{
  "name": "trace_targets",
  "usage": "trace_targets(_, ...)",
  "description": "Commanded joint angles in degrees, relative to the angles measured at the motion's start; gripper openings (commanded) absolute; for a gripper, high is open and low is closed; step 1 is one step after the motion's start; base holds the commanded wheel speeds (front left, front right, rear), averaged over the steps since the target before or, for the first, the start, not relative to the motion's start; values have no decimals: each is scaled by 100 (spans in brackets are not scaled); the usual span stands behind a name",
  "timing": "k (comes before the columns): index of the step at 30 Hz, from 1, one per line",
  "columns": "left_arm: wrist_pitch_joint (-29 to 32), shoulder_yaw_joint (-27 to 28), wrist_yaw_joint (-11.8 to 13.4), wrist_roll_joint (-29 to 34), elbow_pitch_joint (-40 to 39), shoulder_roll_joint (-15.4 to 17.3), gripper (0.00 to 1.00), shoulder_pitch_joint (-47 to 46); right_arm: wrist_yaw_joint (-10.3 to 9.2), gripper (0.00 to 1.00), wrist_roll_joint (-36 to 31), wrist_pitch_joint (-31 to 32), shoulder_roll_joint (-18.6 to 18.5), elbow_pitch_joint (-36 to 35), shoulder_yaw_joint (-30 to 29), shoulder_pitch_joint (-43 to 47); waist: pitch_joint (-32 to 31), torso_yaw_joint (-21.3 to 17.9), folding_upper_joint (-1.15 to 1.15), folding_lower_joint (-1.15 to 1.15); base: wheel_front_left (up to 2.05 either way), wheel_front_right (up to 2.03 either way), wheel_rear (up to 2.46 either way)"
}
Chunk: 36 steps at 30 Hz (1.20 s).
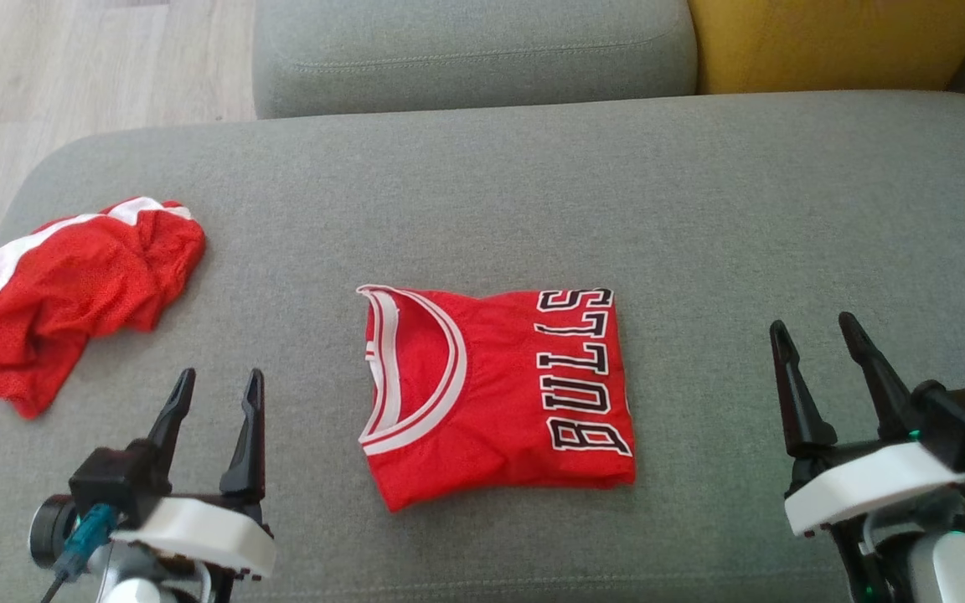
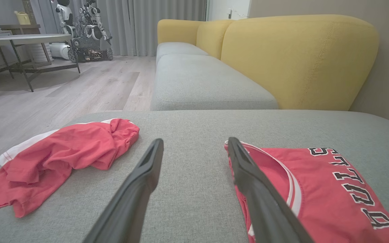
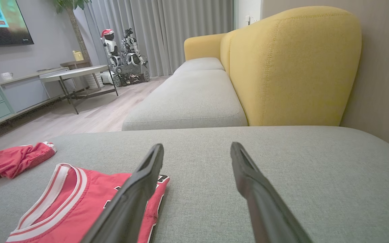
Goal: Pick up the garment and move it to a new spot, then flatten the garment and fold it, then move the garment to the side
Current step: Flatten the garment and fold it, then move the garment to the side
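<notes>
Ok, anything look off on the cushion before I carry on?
The folded jersey lies fairly square in the middle of the cushion. What stands out is the red garment with white trim near its left edge: crumpled in a heap, not folded. Left gripper and right gripper are open, holding nothing.

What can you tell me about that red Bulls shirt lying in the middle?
The red jersey is folded into a neat rectangle of thin-looking fabric. Its white-and-red striped neckline faces the robot's left; black, white-edged BULLS lettering runs along its right edge. It lies flat on the grey cushion, between the open left gripper and right gripper, touching neither.
</notes>
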Motion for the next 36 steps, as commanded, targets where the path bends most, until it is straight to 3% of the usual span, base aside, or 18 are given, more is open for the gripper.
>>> trace_targets(1,-6,203,32,-25,-221,127,100,-190,-4,100,-29,26,-42,-247,132,-129,-6,-5,0,0,0,0,0)
trace_targets(36,21,109,142,-107,-260,216,100,-253,-4,100,-91,156,2,-171,74,-105,8,-34,0,0,0,0,0)
